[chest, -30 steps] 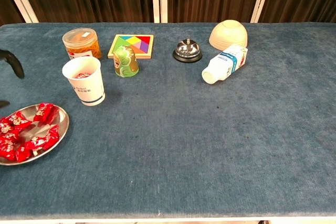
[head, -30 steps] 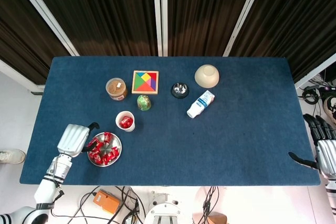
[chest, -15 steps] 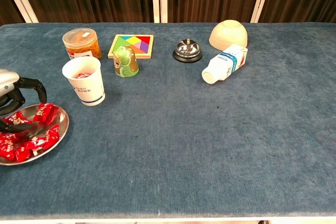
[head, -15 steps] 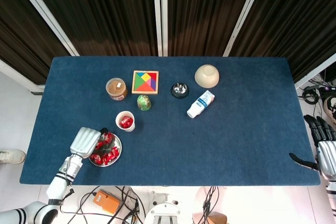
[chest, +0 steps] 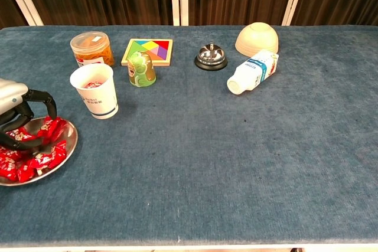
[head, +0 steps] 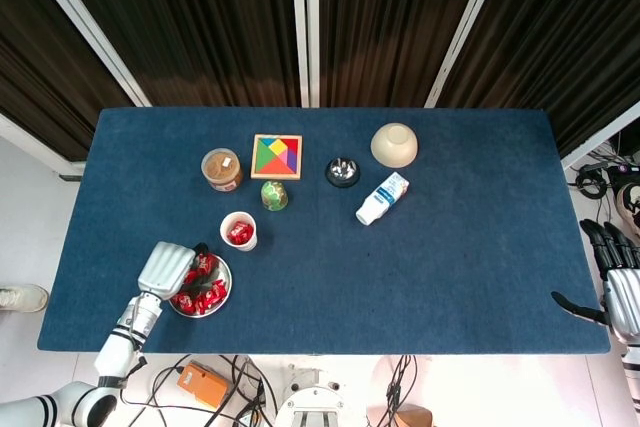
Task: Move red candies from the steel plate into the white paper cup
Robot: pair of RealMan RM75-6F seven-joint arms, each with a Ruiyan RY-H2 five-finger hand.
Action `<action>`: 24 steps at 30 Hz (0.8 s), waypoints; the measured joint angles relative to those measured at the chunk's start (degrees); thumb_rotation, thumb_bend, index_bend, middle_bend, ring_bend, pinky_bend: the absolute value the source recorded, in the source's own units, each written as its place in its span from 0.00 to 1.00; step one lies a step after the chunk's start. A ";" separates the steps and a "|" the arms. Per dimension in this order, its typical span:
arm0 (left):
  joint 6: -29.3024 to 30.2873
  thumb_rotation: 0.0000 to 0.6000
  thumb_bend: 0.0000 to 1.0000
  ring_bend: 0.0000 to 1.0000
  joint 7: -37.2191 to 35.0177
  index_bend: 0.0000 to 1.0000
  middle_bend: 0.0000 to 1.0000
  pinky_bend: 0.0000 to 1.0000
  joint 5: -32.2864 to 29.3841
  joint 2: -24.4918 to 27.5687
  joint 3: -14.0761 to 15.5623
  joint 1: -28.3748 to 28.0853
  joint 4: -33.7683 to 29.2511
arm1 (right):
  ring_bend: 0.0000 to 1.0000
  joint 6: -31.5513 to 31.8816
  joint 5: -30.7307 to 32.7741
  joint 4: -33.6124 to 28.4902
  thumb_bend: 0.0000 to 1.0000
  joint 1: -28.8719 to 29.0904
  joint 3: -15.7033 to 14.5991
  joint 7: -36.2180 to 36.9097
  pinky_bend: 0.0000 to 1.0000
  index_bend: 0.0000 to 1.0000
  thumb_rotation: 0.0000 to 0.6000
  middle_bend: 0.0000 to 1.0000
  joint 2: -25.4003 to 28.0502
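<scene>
The steel plate (head: 226, 285) (chest: 71, 143) sits near the table's front left corner and holds several red candies (head: 206, 294) (chest: 42, 159). My left hand (head: 167, 268) (chest: 16, 112) hovers over the plate's left half. Its fingers (chest: 48, 102) arch down onto the candies, apart from the thumb, and no candy is plainly pinched. The white paper cup (head: 239, 232) (chest: 98, 96) stands upright just behind the plate with red candy inside. My right hand (head: 619, 290) hangs off the table's right edge, fingers extended and holding nothing.
Behind the cup stand a clear snack jar (head: 221, 169), a colourful tangram puzzle (head: 276, 156) and a green figurine (head: 274, 195). A service bell (head: 342, 171), an upturned cream bowl (head: 394, 144) and a white bottle (head: 382, 197) lying on its side are at centre back.
My left hand has moved right from beside the plate to over it, and its fingers have come down onto the candies. The right hand has not moved.
</scene>
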 measured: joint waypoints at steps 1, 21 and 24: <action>-0.14 1.00 0.20 0.82 0.02 0.41 0.85 0.83 -0.07 -0.07 -0.06 -0.04 0.09 | 0.10 -0.02 0.04 0.01 0.20 0.00 0.00 0.01 0.17 0.02 1.00 0.16 -0.01; -0.52 1.00 0.33 0.83 -1.85 0.54 0.85 0.83 -0.26 -0.37 -0.36 0.44 1.20 | 0.10 -0.41 0.22 -0.22 0.20 0.17 0.03 -0.20 0.17 0.02 1.00 0.16 0.07; 0.40 1.00 0.33 0.83 -2.41 0.54 0.85 0.83 0.15 0.24 -0.61 0.66 0.41 | 0.10 -0.17 0.14 -0.38 0.20 0.10 0.05 -0.28 0.17 0.02 1.00 0.16 0.13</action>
